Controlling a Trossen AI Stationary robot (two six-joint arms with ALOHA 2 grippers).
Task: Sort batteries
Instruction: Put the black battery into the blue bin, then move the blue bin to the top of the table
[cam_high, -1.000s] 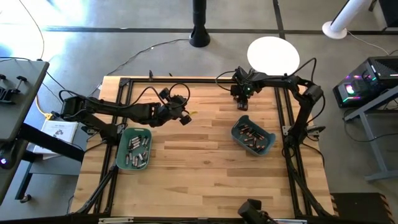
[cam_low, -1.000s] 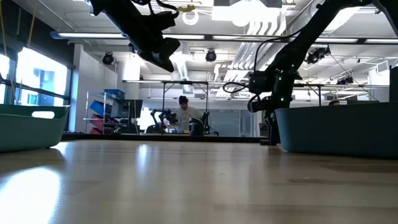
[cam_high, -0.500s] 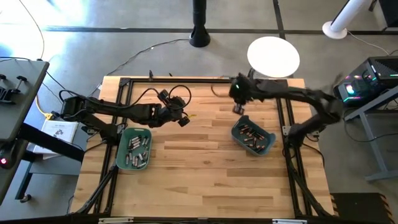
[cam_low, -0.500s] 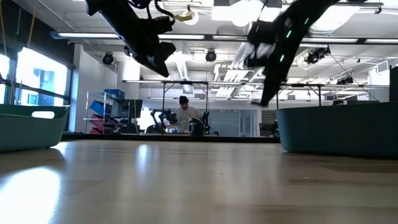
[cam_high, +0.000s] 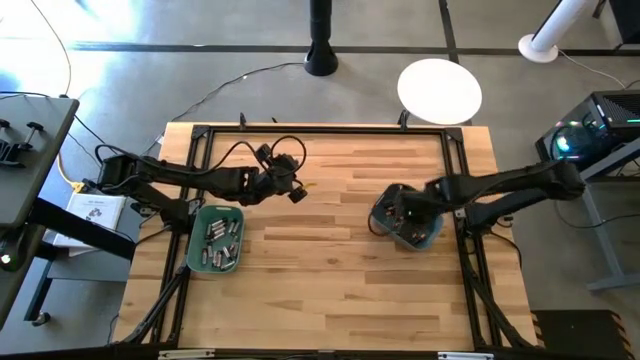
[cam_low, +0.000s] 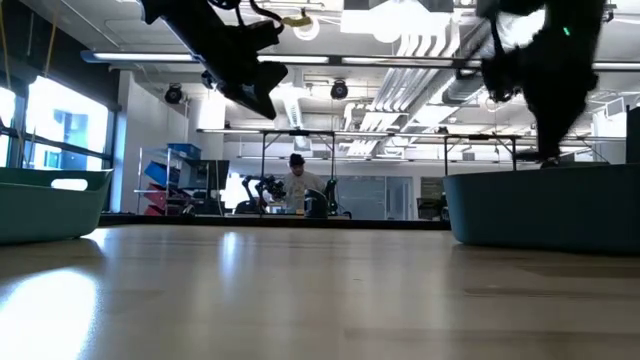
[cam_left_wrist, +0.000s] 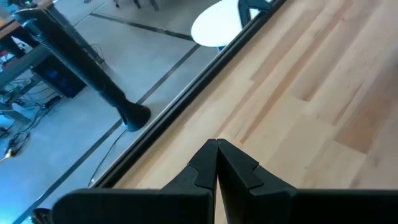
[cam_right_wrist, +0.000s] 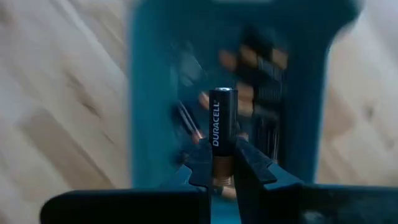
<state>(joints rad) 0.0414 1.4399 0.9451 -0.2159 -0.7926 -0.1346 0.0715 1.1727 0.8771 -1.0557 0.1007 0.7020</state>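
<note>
My right gripper (cam_right_wrist: 222, 165) hangs over the right teal bin (cam_high: 432, 232), shut on one black and copper battery (cam_right_wrist: 222, 121) marked DURACELL. Several dark and coppery batteries (cam_right_wrist: 258, 68) lie in that bin below it. The left teal bin (cam_high: 196, 240) holds several silvery-grey batteries (cam_high: 222, 240). My left gripper (cam_high: 298, 193) hovers above the table just beyond the left bin, shut with nothing between its fingers (cam_left_wrist: 216, 158). My right gripper pinches the battery's copper end (cam_right_wrist: 221, 169) between its two fingertips. The fingers come from above, pointing steeply down. The battery sticks out past the fingertips along the line of the fingers, black end (cam_right_wrist: 222, 93) outermost, clear of the bin.
Bare wooden tabletop (cam_high: 320, 250) lies between the two bins. A black frame (cam_high: 300, 130) runs round the table's edges. A white round disc (cam_high: 440, 88) stands on the floor beyond the far edge. A person (cam_low: 296, 185) sits far back in the room.
My right gripper has risen from the tabletop near the far edge and swung toward the near edge, ending over the right bin. It has rolled about its own line on the way.
</note>
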